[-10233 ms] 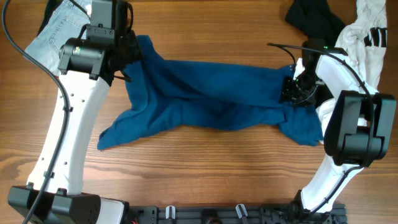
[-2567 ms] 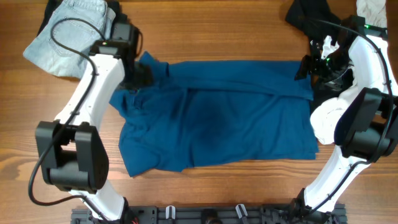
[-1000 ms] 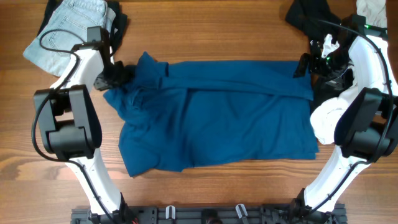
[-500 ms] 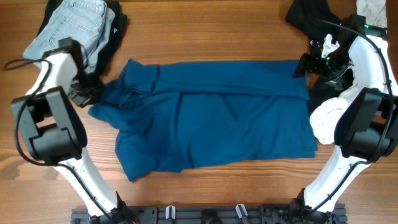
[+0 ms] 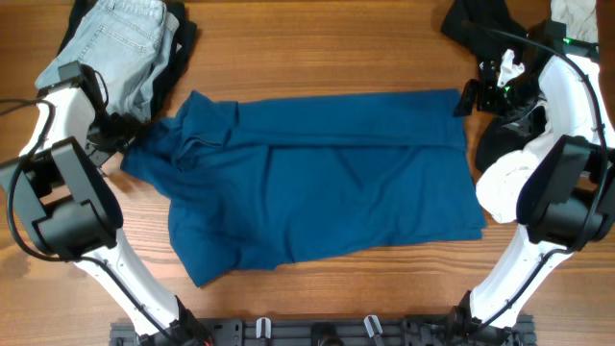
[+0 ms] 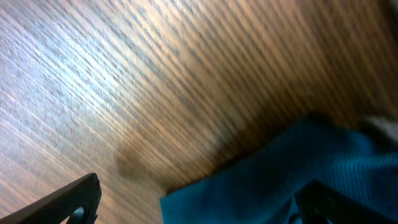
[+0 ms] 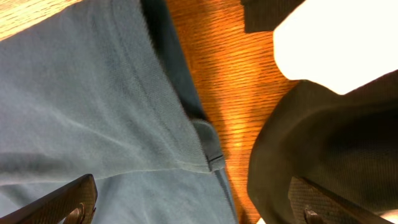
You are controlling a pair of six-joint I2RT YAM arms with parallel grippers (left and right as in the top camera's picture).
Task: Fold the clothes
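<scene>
Wood-grain table (image 5: 317, 48), brown planks running left to right, nothing of the room visible past it. Nearest me, a black rail (image 5: 317, 332) along the near edge carries both arm bases.

Next out, the blue shirt (image 5: 327, 192) lies spread across the middle of the table. It's mostly flat, with long creases along the far half, and its near-left corner reaches towards the rail. The far-left end is bunched and wrinkled.

The left gripper (image 5: 123, 142) sits at that bunched end, low over the wood. In the wrist view its jaws are wide apart, with the shirt's edge lying loose between them and nothing clamped.

The right gripper (image 5: 471, 99) is at the shirt's far-right corner, jaws also wide apart, gripping nothing. The hemmed corner lies flat under it, with dark fabric (image 7: 323, 143) just beside, across a strip of bare wood.

Farthest back there's a light denim pile (image 5: 120, 43) at the far left, and a black garment (image 5: 480, 24) and white garment (image 5: 577, 12) at the far right.
</scene>
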